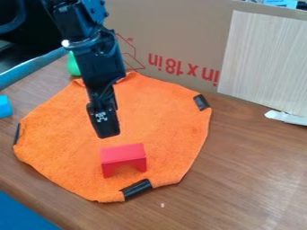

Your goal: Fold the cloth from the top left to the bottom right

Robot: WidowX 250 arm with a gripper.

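The cloth lay spread on the table under a red block, the gripper over its middle (open or closed, I could not tell). A good fold needed a firm pinch at the top-left edge, then a slow diagonal sweep, high enough to clear the block.

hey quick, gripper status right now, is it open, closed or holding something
Gripper: over the orange cloth; open or closed cannot be told; holding nothing.
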